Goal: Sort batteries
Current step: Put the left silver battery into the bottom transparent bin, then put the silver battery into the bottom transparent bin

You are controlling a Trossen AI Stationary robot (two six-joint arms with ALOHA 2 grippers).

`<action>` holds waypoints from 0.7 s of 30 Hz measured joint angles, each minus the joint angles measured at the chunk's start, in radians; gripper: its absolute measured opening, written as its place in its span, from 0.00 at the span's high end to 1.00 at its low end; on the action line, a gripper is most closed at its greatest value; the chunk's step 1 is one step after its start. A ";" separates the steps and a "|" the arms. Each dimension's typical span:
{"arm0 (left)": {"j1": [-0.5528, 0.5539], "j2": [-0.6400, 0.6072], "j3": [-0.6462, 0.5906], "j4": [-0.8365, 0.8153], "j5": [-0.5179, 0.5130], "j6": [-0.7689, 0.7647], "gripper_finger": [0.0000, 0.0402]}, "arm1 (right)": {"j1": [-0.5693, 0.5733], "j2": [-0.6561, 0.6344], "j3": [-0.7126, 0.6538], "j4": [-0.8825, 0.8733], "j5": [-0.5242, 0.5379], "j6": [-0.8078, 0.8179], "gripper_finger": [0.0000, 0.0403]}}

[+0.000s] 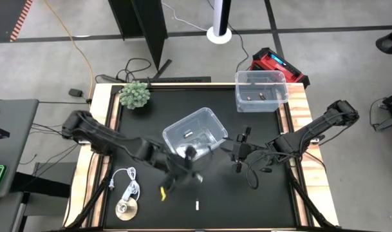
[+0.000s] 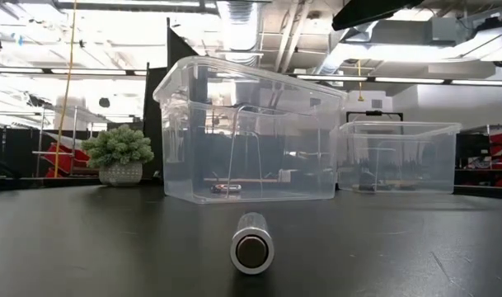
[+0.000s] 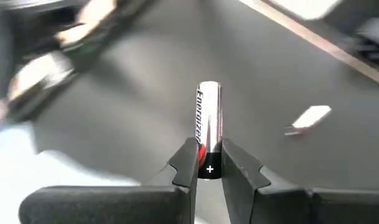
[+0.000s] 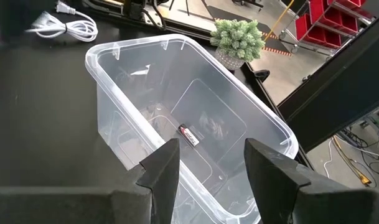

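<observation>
Left gripper [image 3: 209, 163] clamps 1 silver battery [image 3: 208, 127] by its plus end, long axis pointing straight out from the jaws, beside the near bin [image 1: 194, 132]. Right gripper [image 4: 206, 163] open above that bin, nothing held.

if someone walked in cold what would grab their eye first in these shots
Probably the silver battery pinched in the left gripper just off the near corner of the clear bin at mid-table. That bin holds one battery, and the open right gripper hangs at its right side. Another silver battery lies alone on the black table near the front edge, and a second bin sits at the far right corner.
</observation>
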 joint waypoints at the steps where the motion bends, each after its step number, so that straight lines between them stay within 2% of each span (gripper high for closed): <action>1: 0.015 -0.020 -0.008 0.001 -0.043 -0.019 0.90 | 0.000 0.000 0.000 0.000 0.000 0.000 0.51; 6: 0.117 -0.086 -0.059 -0.023 -0.186 -0.169 0.90 | 0.001 0.000 0.000 0.000 0.000 0.000 0.51; 9: 0.180 -0.091 -0.077 -0.074 -0.206 -0.252 0.89 | 0.001 0.000 0.000 0.000 0.000 0.000 0.51; 15: 0.265 -0.088 -0.151 -0.078 -0.239 -0.316 0.79 | 0.001 0.000 0.000 0.000 0.000 0.000 0.51; 21: 0.270 -0.089 -0.164 -0.052 -0.249 -0.320 0.68 | 0.001 0.000 0.000 -0.001 0.000 0.000 0.51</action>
